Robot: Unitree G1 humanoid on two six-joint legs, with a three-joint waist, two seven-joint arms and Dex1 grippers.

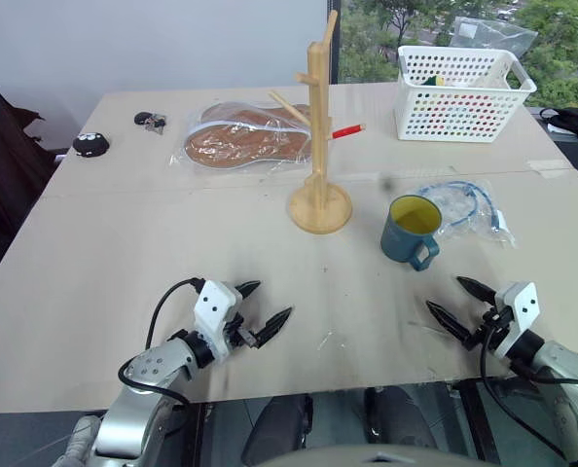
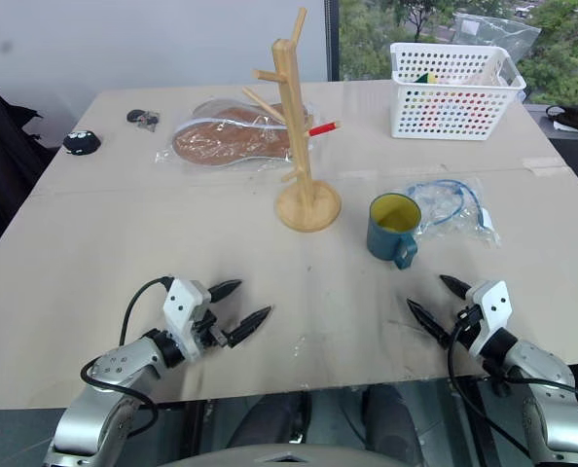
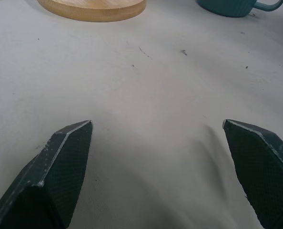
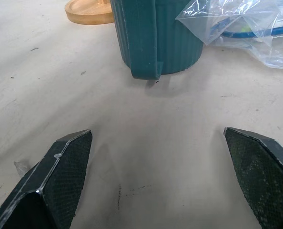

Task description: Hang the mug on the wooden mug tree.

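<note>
The teal mug [image 1: 409, 231] with a yellow inside stands upright on the table, right of centre, its handle turned toward the front edge. The wooden mug tree [image 1: 319, 146] rises just left of it on a round base [image 3: 91, 8], one peg red-tipped. My right gripper [image 1: 451, 303] is open near the front edge, a short way in front of the mug; the right wrist view shows the mug [image 4: 153, 38] straight ahead. My left gripper [image 1: 267, 306] is open at the front left, empty, pointing toward the tree's base.
A white perforated basket [image 1: 461, 92] stands at the back right. A clear bag holding a blue cable [image 1: 460, 206] lies right beside the mug. A bagged brown item [image 1: 245, 138] lies behind the tree. Small dark objects [image 1: 90, 145] sit at the far left.
</note>
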